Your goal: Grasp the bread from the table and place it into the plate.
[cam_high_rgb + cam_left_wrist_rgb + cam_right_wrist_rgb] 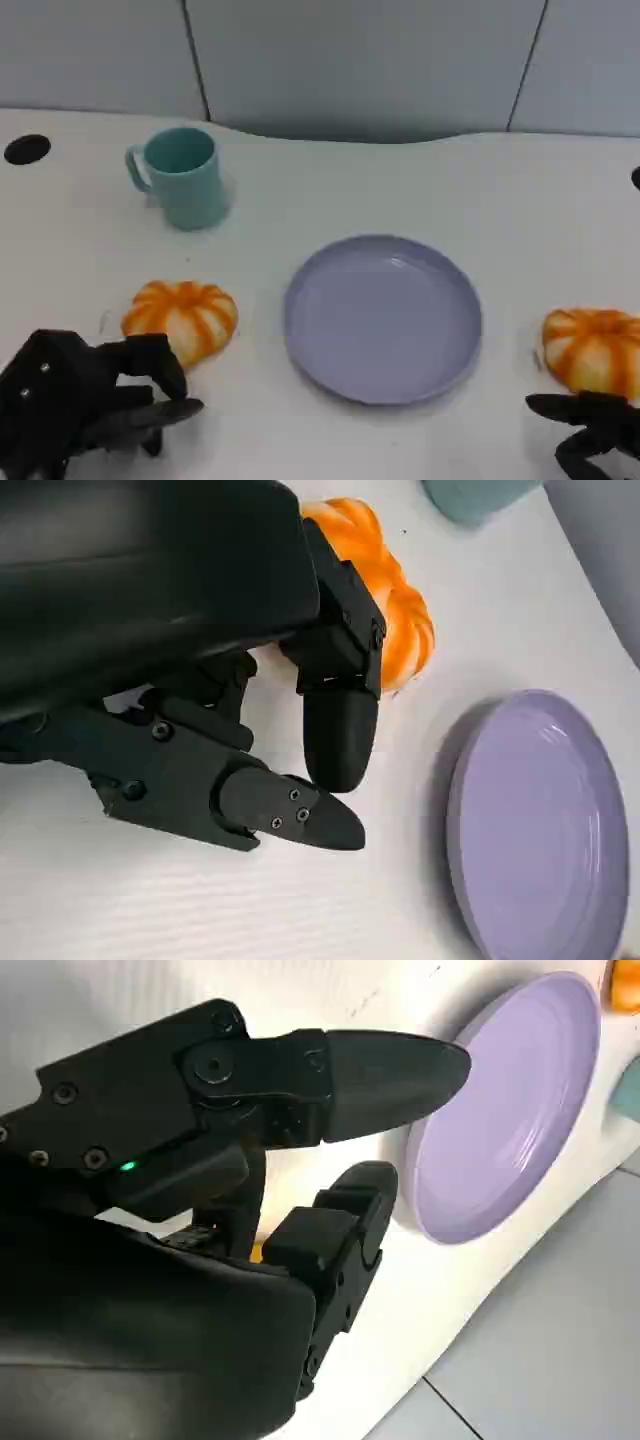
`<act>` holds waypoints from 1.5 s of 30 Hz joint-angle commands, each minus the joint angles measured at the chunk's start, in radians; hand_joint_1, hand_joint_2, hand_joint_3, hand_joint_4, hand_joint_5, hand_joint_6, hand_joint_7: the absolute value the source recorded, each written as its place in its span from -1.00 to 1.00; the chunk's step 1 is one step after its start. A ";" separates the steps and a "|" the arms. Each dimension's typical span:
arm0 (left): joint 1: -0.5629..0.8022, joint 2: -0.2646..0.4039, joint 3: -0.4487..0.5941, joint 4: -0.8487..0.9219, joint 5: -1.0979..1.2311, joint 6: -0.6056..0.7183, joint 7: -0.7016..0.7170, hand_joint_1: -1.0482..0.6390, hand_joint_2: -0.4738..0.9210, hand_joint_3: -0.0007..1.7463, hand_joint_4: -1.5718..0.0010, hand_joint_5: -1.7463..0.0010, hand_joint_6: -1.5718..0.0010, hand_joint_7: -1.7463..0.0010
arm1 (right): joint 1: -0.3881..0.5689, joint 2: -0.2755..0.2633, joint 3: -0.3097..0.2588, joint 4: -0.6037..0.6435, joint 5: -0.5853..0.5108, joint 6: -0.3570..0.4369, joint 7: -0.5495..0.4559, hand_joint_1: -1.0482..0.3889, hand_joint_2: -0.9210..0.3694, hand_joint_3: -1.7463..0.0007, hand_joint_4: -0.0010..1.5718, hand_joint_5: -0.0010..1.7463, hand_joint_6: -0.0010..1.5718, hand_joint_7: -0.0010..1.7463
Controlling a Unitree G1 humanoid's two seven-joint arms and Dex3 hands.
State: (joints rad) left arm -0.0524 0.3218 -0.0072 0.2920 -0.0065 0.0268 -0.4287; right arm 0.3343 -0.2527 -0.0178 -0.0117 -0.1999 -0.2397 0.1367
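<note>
White table (480, 180) seen from the head camera. A lavender plate (383, 318) lies at centre, holding nothing. 2 orange-and-white striped breads flank it: the left bread (181, 317) lies on the table to the plate's left, the right bread (592, 350) on the table to the plate's right, both apart from the rim. A teal mug (184, 177) stands upright beyond the left bread. The left hand (95, 400) sits just in front of the left bread, fingers (338, 740) nearly closed and holding nothing, one fingertip close beside the bread. The right hand (590, 428) sits just in front of the right bread, fingers (380, 1068) apart, grasping nothing.
</note>
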 commanded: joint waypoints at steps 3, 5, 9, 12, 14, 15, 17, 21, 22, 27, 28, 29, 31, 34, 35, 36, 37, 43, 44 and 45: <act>0.000 0.058 -0.040 -0.024 0.046 0.076 -0.027 -0.13 0.99 -0.95 0.01 -1.00 0.20 -1.00 | -0.001 -0.010 -0.006 0.010 0.002 -0.027 -0.014 -0.13 -1.00 0.45 -0.45 0.25 -0.01 -0.94; -0.007 0.066 -0.046 -0.009 0.047 0.055 -0.040 -0.10 0.99 -0.95 0.01 -1.00 0.20 -1.00 | -0.006 -0.007 -0.008 0.026 0.014 -0.047 -0.012 -0.13 -1.00 0.45 -0.47 0.25 -0.01 -0.93; -0.006 0.078 -0.058 -0.016 0.061 0.046 -0.039 -0.12 0.99 -0.95 0.00 -1.00 0.19 -1.00 | -0.002 -0.008 -0.009 0.023 0.016 -0.047 -0.010 -0.13 -1.00 0.45 -0.48 0.23 -0.02 -0.94; -0.003 0.073 -0.053 -0.028 0.046 0.061 -0.041 -0.10 1.00 -0.96 -0.02 -1.00 0.20 -1.00 | 0.003 -0.008 -0.009 0.012 0.006 -0.036 -0.015 -0.13 -1.00 0.45 -0.47 0.23 -0.01 -0.93; -0.002 0.072 -0.052 -0.030 0.041 0.065 -0.040 -0.10 1.00 -0.96 -0.02 -1.00 0.19 -1.00 | 0.004 -0.008 -0.008 0.011 0.006 -0.035 -0.015 -0.13 -1.00 0.45 -0.47 0.23 -0.01 -0.93; -0.002 0.072 -0.052 -0.031 0.041 0.066 -0.040 -0.10 1.00 -0.96 -0.03 -1.00 0.19 -1.00 | 0.004 -0.008 -0.008 0.011 0.006 -0.035 -0.015 -0.13 -1.00 0.45 -0.47 0.23 -0.01 -0.93; 0.002 0.069 -0.047 -0.024 0.033 0.044 -0.037 -0.11 1.00 -0.95 -0.01 -1.00 0.20 -1.00 | 0.005 -0.009 -0.008 0.013 0.010 -0.039 -0.014 -0.13 -1.00 0.45 -0.47 0.23 -0.02 -0.93; 0.015 0.044 -0.011 0.005 -0.035 -0.058 -0.066 -0.14 1.00 -0.93 0.02 -1.00 0.23 -1.00 | 0.011 -0.008 -0.005 0.008 0.006 -0.037 -0.015 -0.13 -1.00 0.44 -0.47 0.23 -0.02 -0.94; 0.022 0.029 0.003 0.009 -0.061 -0.096 -0.072 -0.17 1.00 -0.94 0.02 -1.00 0.24 -1.00 | 0.011 -0.005 -0.005 0.007 0.009 -0.036 -0.016 -0.13 -1.00 0.44 -0.47 0.23 -0.02 -0.94; 0.050 0.028 -0.009 0.023 0.074 -0.389 0.058 -0.27 1.00 -0.95 0.21 -1.00 0.49 -1.00 | 0.008 0.007 0.004 0.002 0.002 -0.018 -0.023 -0.13 -1.00 0.44 -0.47 0.20 -0.01 -0.93; 0.054 0.048 -0.022 0.013 0.174 -0.453 0.132 -0.28 1.00 -0.94 0.24 -1.00 0.52 -1.00 | 0.005 0.009 0.007 0.005 -0.003 -0.020 -0.026 -0.14 -1.00 0.44 -0.47 0.20 -0.01 -0.93; 0.057 0.061 -0.030 0.009 0.243 -0.497 0.184 -0.29 1.00 -0.91 0.36 -1.00 0.66 -1.00 | 0.004 0.009 0.009 0.007 -0.007 -0.023 -0.028 -0.13 -1.00 0.44 -0.46 0.20 -0.01 -0.93; 0.056 0.072 -0.038 0.016 0.316 -0.549 0.247 -0.29 1.00 -0.89 0.42 -1.00 0.74 -1.00 | 0.002 0.010 0.011 0.010 -0.010 -0.026 -0.031 -0.13 -1.00 0.44 -0.45 0.20 -0.01 -0.93; 0.067 0.132 -0.066 -0.079 0.628 -0.550 0.463 -0.32 1.00 -0.90 0.57 -1.00 0.82 -0.87 | -0.009 0.016 0.019 0.021 -0.016 -0.040 -0.042 -0.11 -1.00 0.44 -0.44 0.21 -0.01 -0.93; 0.075 0.148 -0.073 -0.125 0.712 -0.517 0.497 -0.34 1.00 -0.89 0.62 -0.95 0.78 -0.70 | -0.010 0.018 0.022 0.019 -0.018 -0.038 -0.045 -0.12 -1.00 0.45 -0.45 0.21 -0.01 -0.93; 0.082 0.157 -0.077 -0.163 0.768 -0.482 0.511 -0.36 1.00 -0.89 0.62 -0.83 0.70 -0.48 | -0.009 0.019 0.024 0.016 -0.018 -0.034 -0.048 -0.12 -1.00 0.45 -0.45 0.21 -0.02 -0.93; 0.092 0.164 -0.081 -0.208 0.826 -0.441 0.520 -0.37 1.00 -0.89 0.60 -0.69 0.62 -0.26 | -0.008 0.020 0.026 0.014 -0.018 -0.031 -0.049 -0.12 -1.00 0.45 -0.46 0.20 -0.02 -0.93; 0.132 0.171 -0.116 -0.449 1.030 -0.191 0.368 -0.52 1.00 -0.94 0.62 0.20 0.46 0.93 | 0.003 0.013 0.030 -0.008 -0.031 -0.013 -0.058 -0.14 -1.00 0.45 -0.44 0.21 -0.01 -0.93; 0.130 0.172 -0.126 -0.475 1.051 -0.163 0.338 -0.55 1.00 -0.95 0.67 0.28 0.51 0.97 | 0.004 0.012 0.029 -0.009 -0.027 -0.014 -0.056 -0.13 -1.00 0.45 -0.44 0.21 -0.01 -0.92; 0.123 0.174 -0.138 -0.493 1.076 -0.139 0.308 -0.57 1.00 -0.96 0.70 0.31 0.55 0.98 | 0.005 0.012 0.028 -0.007 -0.024 -0.017 -0.056 -0.13 -1.00 0.45 -0.44 0.21 -0.01 -0.92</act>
State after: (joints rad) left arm 0.0713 0.4801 -0.1222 -0.1448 1.0217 -0.1703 -0.0497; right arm 0.3311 -0.2306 0.0200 -0.0127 -0.2312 -0.2567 0.0843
